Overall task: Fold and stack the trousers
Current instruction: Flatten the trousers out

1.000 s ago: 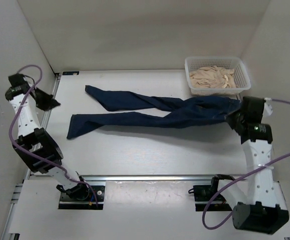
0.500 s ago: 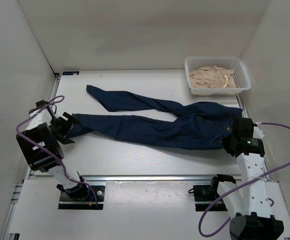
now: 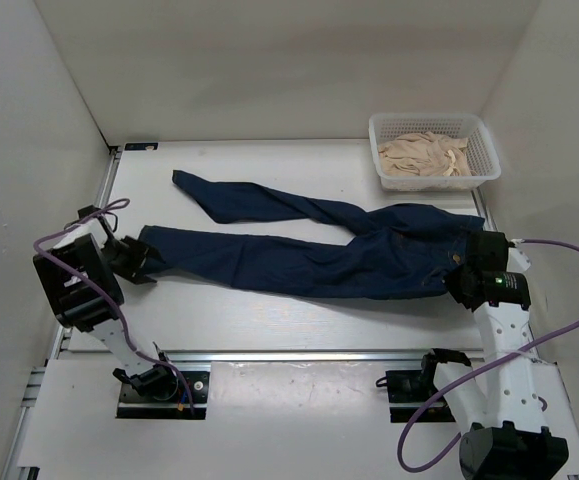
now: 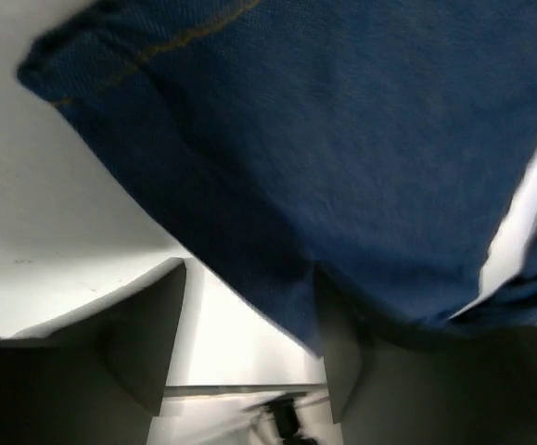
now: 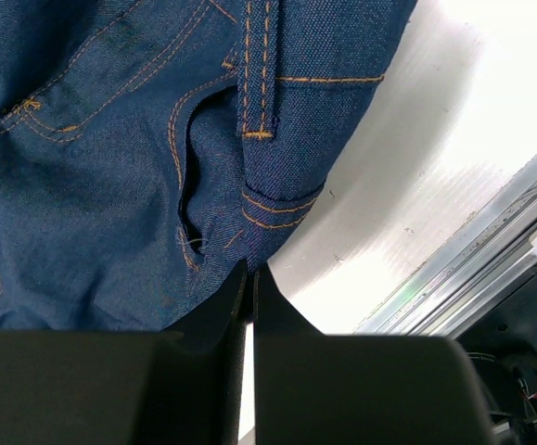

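Over the table (image 3: 269, 325), left arm (image 3: 74, 285) and right arm (image 3: 499, 305) flank trousers (image 3: 299, 262).

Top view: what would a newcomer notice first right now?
The trousers, dark blue jeans, lie stretched across the middle with their legs pointing left. Each end meets a pincer: the right pincer is shut on the waistband, the left pincer open at a leg hem. At far right sits a white basket of beige cloth.

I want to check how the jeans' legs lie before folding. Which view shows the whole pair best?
The top external view: it shows the trousers end to end, both legs stretched leftward. The left wrist view shows only a leg hem; the right wrist view only the waistband corner and its stitching.
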You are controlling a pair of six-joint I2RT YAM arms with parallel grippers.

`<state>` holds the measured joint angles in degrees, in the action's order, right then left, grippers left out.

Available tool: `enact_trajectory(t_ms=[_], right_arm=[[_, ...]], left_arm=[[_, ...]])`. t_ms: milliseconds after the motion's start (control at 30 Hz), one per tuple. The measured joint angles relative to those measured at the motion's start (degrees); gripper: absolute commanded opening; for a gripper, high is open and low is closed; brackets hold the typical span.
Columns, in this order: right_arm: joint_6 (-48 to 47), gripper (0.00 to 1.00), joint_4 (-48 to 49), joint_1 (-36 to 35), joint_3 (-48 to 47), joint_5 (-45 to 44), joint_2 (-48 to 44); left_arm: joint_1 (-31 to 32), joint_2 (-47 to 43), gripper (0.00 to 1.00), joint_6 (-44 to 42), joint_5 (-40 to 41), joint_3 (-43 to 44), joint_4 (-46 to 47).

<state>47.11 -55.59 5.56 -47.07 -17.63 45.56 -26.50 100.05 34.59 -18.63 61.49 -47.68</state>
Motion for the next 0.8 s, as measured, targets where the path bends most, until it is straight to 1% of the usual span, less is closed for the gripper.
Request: enact_trajectory(t_ms=[33,67,167,300,433,533,567,600,633,667,700,733,800], right_arm=[[-0.02,0.0,0.0,0.0,0.0,0.0,0.02],[-0.11,0.0,0.02,0.0,0.0,0.04,0.02],[-0.5,0.0,0.07,0.0,-0.02,0.42,0.48],[-1.22,0.0,-0.31,0.0,-0.9,1.05,1.42],[-1.55,0.0,-2.58,-0.11,-5.42,3.72,1.4],[-1.55,0.0,-4.26,-0.46,-8.48,6.12,1.2],[-1.55,0.03,-4.87,-0.46,-8.96,6.62,1.07],[-1.57,0.12,-5.64,-0.44,-9.09,7.02,0.87],[-1.81,0.5,-6.56,-0.42,-9.09,6.75,0.63],[-1.92,0.68,-7.78,-0.26,-9.09,6.43,0.33],[-2.08,0.78,-8.9,-0.02,-9.09,6.01,-0.17],[-2.34,0.87,-9.94,0.04,-9.09,5.73,-0.96],[-2.6,0.89,-12.2,0.07,-9.29,4.79,-3.08]], left_arm=[[0.0,0.87,0.35,0.48,0.35,0.0,0.15],[0.0,1.66,0.11,0.66,0.79,0.02,0.28],[-0.02,4.42,0.1,0.7,1.68,1.62,0.02],[-0.94,7.43,0.1,0.85,2.12,8.04,-0.9],[-3.74,6.93,0.1,1.01,1.6,14.4,-3.67],[-6.32,5.03,0.1,0.83,0.74,15.43,-6.25],[-7.04,4.46,0.21,0.57,0.66,15.45,-7.21],[-7.52,4.09,0.32,0.04,0.68,15.52,-7.98],[-7.93,3.72,0.47,-0.57,1.38,15.52,-8.11],[-8.41,3.41,0.65,-1.22,2.03,15.52,-7.65],[-8.74,3.02,0.94,-1.99,2.62,15.5,-7.39],[-9.05,2.45,1.0,-2.62,3.1,15.47,-7.3],[-9.62,0.74,1.0,-3.32,3.67,15.37,-7.21]])
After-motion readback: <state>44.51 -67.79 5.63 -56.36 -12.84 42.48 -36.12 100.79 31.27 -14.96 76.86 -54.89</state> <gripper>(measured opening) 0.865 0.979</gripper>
